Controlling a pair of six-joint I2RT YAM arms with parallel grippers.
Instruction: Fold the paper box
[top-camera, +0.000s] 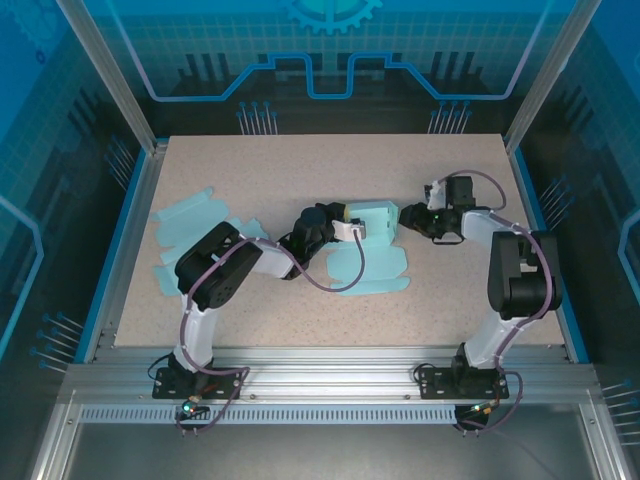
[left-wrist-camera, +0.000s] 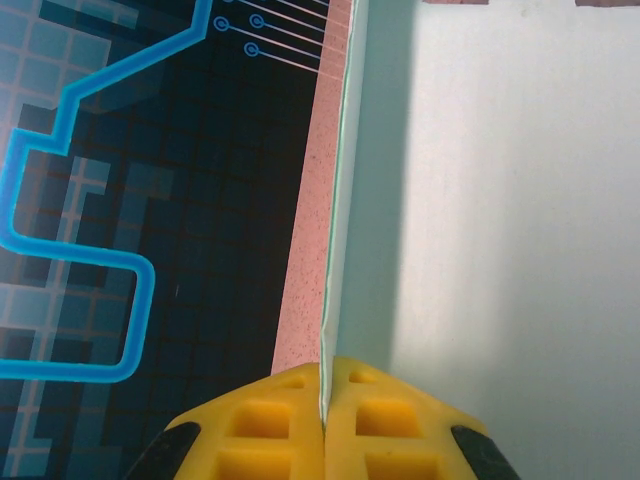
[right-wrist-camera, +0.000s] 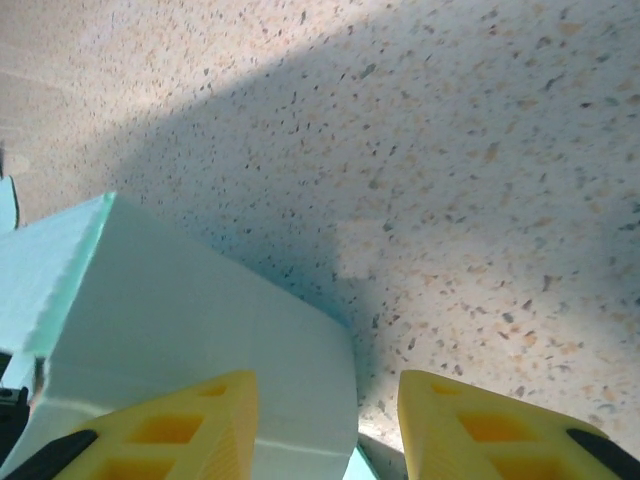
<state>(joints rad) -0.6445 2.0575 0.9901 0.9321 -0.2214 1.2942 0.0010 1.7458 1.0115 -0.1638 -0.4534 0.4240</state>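
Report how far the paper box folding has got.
Done: one end of the paper box stands up as walls. In hand: the left gripper is shut on a thin upright edge of it, and the right gripper is open at the raised corner. Left: the near flaps lie flat on the table, so the box is unfinished.

1. No legible text, numbers or brand marks on paper box (top-camera: 378, 222) or table (top-camera: 300, 170).
2. Gear emblem (top-camera: 330, 12) printed on back wall (top-camera: 150, 50), without lettering.
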